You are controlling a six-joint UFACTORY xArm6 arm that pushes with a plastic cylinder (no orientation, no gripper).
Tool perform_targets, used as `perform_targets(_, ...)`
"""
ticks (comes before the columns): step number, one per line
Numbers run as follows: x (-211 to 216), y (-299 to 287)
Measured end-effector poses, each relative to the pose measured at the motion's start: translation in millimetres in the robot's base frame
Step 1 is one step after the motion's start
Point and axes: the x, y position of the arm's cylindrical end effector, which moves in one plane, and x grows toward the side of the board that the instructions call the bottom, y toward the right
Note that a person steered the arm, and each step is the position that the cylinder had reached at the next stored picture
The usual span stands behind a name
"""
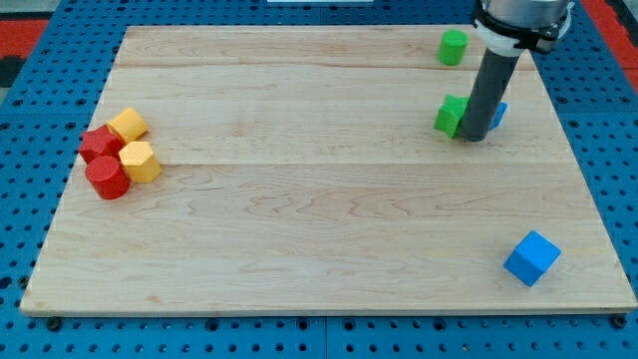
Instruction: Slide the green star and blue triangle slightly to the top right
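The green star (450,116) lies on the wooden board (319,219) at the view's upper right, partly hidden by my rod. The blue triangle (496,114) is just to its right, mostly hidden behind the rod, with only a sliver showing. My tip (473,139) rests on the board between the two blocks, at their lower edges and touching or nearly touching both.
A green cylinder (453,47) stands near the top edge above the star. A blue cube (531,258) sits at the lower right. At the left edge are a red star (100,144), a red cylinder (107,179), a yellow cube (129,125) and a yellow hexagon (140,162), clustered.
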Motion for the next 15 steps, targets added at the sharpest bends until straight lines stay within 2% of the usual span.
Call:
perform_targets(2,-48.5,-0.6)
perform_targets(3,-11.1,-26.8)
perform_targets(4,-13.3,-79.2)
perform_targets(6,-99.0,-46.0)
perform_targets(7,-88.3,-54.0)
perform_targets(8,0.9,-60.3)
perform_targets(9,42.7,4.9)
perform_targets(10,11.1,27.3)
perform_targets(12,-48.0,-24.4)
perform_targets(13,-41.9,-26.2)
perform_targets(14,3.9,-0.8)
perform_targets(15,-13.8,55.5)
